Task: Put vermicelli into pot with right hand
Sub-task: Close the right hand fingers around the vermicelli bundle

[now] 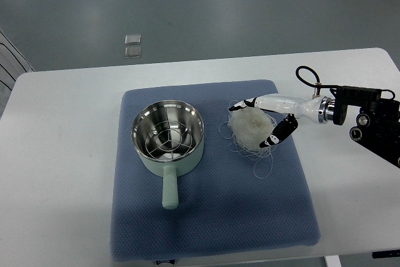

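Right hand (265,120): enters from the right edge, fingers curved around the noodles, spread open, not gripping them yet.
Noodles (251,128): pale tangled nest right of centre, lying on the mat, loose strands trailing below.
Pot (167,134): left of centre, empty, wire rack inside, handle pointing to the bottom edge.
Mat (212,217): blue, covering the white table (56,173).
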You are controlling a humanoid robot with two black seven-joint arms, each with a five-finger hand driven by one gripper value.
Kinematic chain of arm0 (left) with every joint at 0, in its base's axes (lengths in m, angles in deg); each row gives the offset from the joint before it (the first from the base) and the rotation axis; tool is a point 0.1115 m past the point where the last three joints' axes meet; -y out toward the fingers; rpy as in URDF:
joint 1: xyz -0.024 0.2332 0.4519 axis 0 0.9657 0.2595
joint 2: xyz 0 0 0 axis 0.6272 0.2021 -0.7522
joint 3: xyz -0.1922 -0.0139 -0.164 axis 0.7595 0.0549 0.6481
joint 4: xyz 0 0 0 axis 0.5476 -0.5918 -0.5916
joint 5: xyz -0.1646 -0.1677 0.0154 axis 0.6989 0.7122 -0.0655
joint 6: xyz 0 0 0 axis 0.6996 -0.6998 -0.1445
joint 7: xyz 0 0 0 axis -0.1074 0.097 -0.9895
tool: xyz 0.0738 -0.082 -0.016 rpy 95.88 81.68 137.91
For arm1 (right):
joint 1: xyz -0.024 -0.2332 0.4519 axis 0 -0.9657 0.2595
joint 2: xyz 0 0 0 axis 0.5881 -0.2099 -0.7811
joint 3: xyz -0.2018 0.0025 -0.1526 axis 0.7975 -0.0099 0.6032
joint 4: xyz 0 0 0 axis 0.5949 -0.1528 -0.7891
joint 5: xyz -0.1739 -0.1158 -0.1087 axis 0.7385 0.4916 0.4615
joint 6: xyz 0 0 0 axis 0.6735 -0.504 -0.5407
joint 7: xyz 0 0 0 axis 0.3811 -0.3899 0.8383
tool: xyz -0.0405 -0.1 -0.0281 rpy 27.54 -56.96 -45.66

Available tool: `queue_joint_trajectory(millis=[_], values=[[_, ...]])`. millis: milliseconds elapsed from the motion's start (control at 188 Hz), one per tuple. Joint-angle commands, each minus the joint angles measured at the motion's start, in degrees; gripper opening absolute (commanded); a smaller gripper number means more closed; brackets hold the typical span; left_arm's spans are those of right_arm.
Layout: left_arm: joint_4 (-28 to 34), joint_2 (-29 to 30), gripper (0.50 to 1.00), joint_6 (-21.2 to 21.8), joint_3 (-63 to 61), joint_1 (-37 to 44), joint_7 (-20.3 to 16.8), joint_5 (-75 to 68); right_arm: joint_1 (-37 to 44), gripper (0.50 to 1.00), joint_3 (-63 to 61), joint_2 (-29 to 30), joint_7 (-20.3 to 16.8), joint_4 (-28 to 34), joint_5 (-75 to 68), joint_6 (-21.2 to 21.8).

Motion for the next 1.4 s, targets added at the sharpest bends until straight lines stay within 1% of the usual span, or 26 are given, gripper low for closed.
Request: queue_joint_trajectory(millis=[0, 298, 436, 564, 724, 820, 862, 921, 931, 942, 1000, 1197, 1293, 1341, 1394], values=[[0.00, 0.00, 1.000, 0.00, 0.00, 0.00, 0.00, 0.00, -0.30, 0.919, 0.28, 0.09, 0.01, -0.64, 0.01, -0.35], [0.00, 0.00, 1.000, 0.00, 0.00, 0.00, 0.00, 0.00, -1.09, 0.919, 0.37, 0.88, 0.01, -1.61, 0.18, -0.44], [0.00, 0.00, 1.000, 0.00, 0.00, 0.00, 0.00, 0.00, -1.09, 0.919, 0.81, 2.29, -0.17, -3.72, 0.89, -1.85], [0.00, 0.00, 1.000, 0.00, 0.00, 0.00, 0.00, 0.00, -1.01, 0.917, 0.81, 2.55, -1.66, -4.95, 0.89, -2.99], [0.00, 0.00, 1.000, 0.00, 0.00, 0.00, 0.00, 0.00, -0.74, 0.915, 0.81, 2.64, -1.66, -5.57, 0.89, -3.69], [0.00, 0.00, 1.000, 0.00, 0.00, 0.00, 0.00, 0.00, -0.74, 0.903, 0.72, 2.64, -1.66, -5.57, 0.89, -3.69], [0.00, 0.00, 1.000, 0.00, 0.00, 0.00, 0.00, 0.00, -0.65, 0.891, 0.72, 2.64, -1.66, -5.57, 0.89, -3.69], [0.00, 0.00, 1.000, 0.00, 0.00, 0.00, 0.00, 0.00, -0.65, 0.846, 0.81, 2.73, -1.75, -5.57, 0.89, -3.60], [0.00, 0.00, 1.000, 0.00, 0.00, 0.00, 0.00, 0.00, -0.65, 0.846, 0.81, 2.73, -1.75, -5.57, 0.89, -3.60], [0.00, 0.00, 1.000, 0.00, 0.00, 0.00, 0.00, 0.00, -0.65, 0.830, 0.81, 2.73, -1.75, -5.57, 0.89, -3.60], [0.00, 0.00, 1.000, 0.00, 0.00, 0.00, 0.00, 0.00, -0.65, 0.801, 0.81, 2.73, -1.75, -5.57, 0.89, -3.60], [0.00, 0.00, 1.000, 0.00, 0.00, 0.00, 0.00, 0.00, -0.57, 0.778, 0.81, 3.08, -1.75, -5.83, 0.89, -3.78], [0.00, 0.00, 1.000, 0.00, 0.00, 0.00, 0.00, 0.00, -0.57, 0.758, 0.81, 3.17, -1.75, -5.92, 0.89, -3.78], [0.00, 0.00, 1.000, 0.00, 0.00, 0.00, 0.00, 0.00, -0.65, 0.725, 0.81, 3.17, -1.75, -5.92, 0.89, -3.78], [0.00, 0.00, 1.000, 0.00, 0.00, 0.00, 0.00, 0.00, -0.57, 0.705, 0.81, 3.17, -1.75, -5.92, 0.89, -3.69]])
